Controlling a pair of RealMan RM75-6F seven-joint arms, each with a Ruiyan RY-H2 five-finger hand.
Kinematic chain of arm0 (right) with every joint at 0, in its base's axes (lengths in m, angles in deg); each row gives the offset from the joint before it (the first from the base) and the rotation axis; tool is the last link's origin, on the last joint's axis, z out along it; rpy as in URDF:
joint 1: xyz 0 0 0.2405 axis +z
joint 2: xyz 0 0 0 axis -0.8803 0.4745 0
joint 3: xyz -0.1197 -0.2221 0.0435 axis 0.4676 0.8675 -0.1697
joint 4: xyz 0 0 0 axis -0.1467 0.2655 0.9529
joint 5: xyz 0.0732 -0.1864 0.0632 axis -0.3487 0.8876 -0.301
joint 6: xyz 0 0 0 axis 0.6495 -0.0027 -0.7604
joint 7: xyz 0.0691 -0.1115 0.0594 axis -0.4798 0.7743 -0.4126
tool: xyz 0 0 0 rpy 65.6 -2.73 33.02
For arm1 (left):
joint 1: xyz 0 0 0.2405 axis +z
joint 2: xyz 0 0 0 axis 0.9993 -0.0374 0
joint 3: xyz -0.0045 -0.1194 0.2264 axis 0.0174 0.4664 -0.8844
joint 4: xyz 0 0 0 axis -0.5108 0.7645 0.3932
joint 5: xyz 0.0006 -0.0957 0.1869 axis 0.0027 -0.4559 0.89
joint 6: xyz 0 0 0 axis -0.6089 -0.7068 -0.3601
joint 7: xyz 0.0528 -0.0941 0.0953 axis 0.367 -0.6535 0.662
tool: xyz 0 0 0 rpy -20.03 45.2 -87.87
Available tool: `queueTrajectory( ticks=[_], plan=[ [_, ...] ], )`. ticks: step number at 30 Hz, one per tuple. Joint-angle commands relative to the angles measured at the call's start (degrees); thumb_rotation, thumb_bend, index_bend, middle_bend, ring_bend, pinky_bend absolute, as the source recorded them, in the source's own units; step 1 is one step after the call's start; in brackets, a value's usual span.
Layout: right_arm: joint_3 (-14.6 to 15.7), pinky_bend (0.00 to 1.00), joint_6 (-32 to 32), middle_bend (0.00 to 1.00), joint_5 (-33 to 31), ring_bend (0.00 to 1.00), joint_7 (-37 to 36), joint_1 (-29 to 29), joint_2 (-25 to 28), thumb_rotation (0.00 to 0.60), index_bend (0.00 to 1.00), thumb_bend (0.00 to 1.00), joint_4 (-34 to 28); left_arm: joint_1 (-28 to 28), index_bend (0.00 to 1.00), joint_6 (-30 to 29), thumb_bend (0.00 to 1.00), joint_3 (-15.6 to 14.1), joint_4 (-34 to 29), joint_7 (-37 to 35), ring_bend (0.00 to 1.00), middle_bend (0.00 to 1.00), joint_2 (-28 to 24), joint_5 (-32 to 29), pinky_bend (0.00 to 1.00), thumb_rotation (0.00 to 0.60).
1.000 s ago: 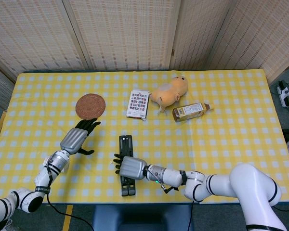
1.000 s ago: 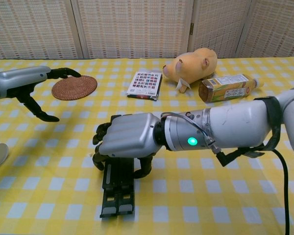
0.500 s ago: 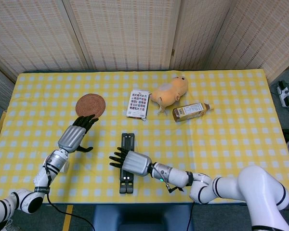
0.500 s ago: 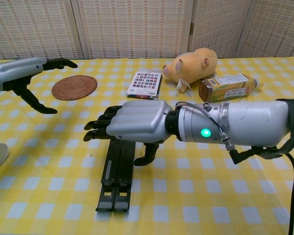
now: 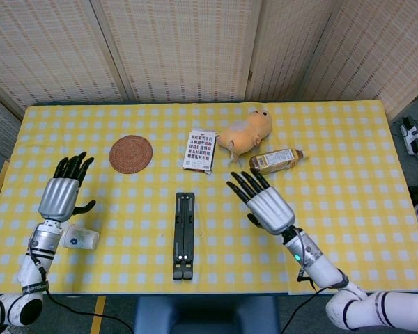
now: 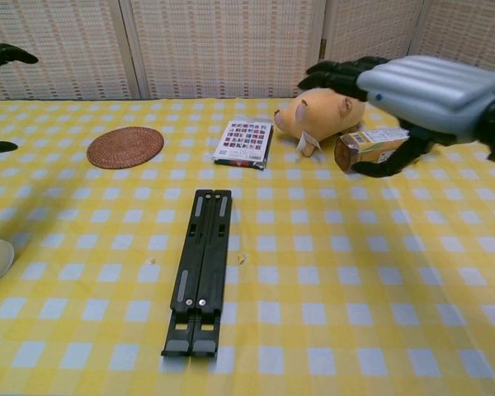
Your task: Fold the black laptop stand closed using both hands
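Observation:
The black laptop stand (image 5: 183, 235) lies folded flat as two narrow bars side by side on the yellow checked cloth, also seen in the chest view (image 6: 200, 266). My right hand (image 5: 265, 204) hovers to its right, fingers spread, holding nothing; the chest view shows this hand (image 6: 404, 85) raised high at the right. Far to the left my left hand (image 5: 61, 192) is lifted with fingers apart and empty. Only the fingertips of the left hand (image 6: 4, 56) show at the chest view's left edge. Neither hand touches the stand.
A woven round coaster (image 5: 131, 154), a patterned card box (image 5: 200, 150), a plush toy (image 5: 245, 131) and a bottle (image 5: 275, 161) lie beyond the stand. A small white cup (image 5: 79, 237) lies on its side below my left hand. The table's front edge is close to the stand's near end.
My right hand has lifted off the stand and swung away to the right. My left hand has drawn back to the left and risen. The stand stays flat and folded.

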Motion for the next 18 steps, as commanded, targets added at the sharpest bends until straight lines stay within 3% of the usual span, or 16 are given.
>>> queueTrajectory(
  ticks=[1, 8, 14, 18],
  plan=[
    [1.5, 0.0, -7.0, 0.03, -2.5, 0.04, -1.2, -7.4, 6.2, 0.6, 0.0, 0.33, -4.7, 3.7, 0.07, -4.7, 0.24, 0.0, -1.8, 1.1, 0.0, 0.01, -1.9, -0.7, 0.0, 0.6],
    [5.1, 0.0, -12.8, 0.0, -1.3, 0.01, -9.0, -16.2, 12.5, 0.6, 0.0, 0.33, -5.1, 11.0, 0.06, -13.2, 0.24, -3.5, -4.3, 0.1, 0.0, 0.01, -3.1, 3.2, 0.0, 0.6],
    [6.9, 0.0, -17.1, 0.0, 1.6, 0.0, -16.1, -22.5, 13.5, 0.6, 0.0, 0.33, -2.1, 16.1, 0.06, -17.4, 0.24, -7.8, -6.8, 0.8, 0.0, 0.01, -4.4, 7.5, 0.0, 0.6],
    [7.0, 0.0, -19.1, 0.0, 3.1, 0.0, -17.6, -25.2, 13.5, 0.6, 0.0, 0.33, -1.0, 18.5, 0.06, -19.4, 0.24, -9.0, -8.1, 1.1, 0.0, 0.01, -4.5, 9.3, 0.0, 0.6]
  ],
)
